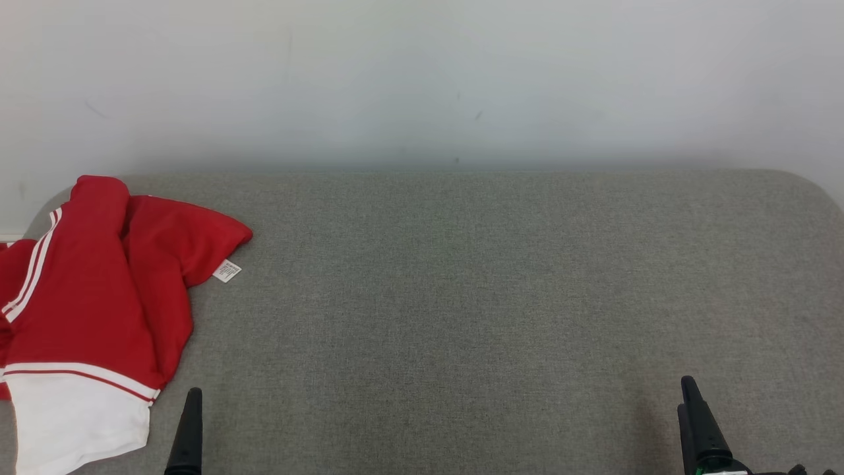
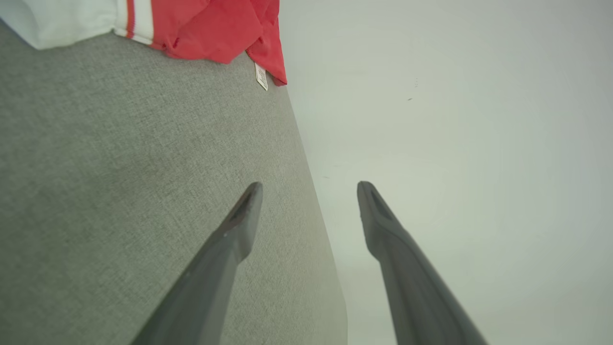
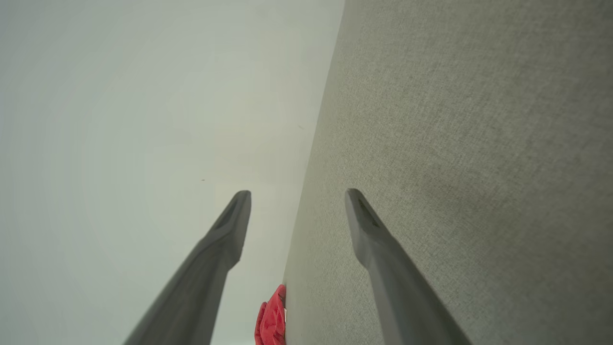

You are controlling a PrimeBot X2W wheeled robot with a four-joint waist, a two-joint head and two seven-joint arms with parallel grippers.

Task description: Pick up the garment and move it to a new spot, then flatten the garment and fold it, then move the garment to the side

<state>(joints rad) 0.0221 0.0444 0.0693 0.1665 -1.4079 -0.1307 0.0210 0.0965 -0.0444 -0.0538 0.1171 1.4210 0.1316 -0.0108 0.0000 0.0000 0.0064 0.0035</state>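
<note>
A red garment (image 1: 99,290) with white stripes and a broad white band lies crumpled at the far left of the grey fabric surface (image 1: 461,297), partly cut off by the left edge. A small white label (image 1: 227,270) sticks out on its right side. My left gripper (image 1: 193,396) stands at the lower left, just right of the garment's white band, apart from it. In the left wrist view the left gripper (image 2: 310,186) is open and empty, with the garment (image 2: 210,28) well beyond its tips. My right gripper (image 1: 686,394) is at the lower right; in its own view the right gripper (image 3: 298,192) is open and empty, with a bit of the garment (image 3: 272,318) far off.
A pale wall (image 1: 422,79) rises directly behind the grey surface. The surface's far right corner (image 1: 811,188) is rounded. A wide stretch of bare grey fabric lies between the two grippers and to the right of the garment.
</note>
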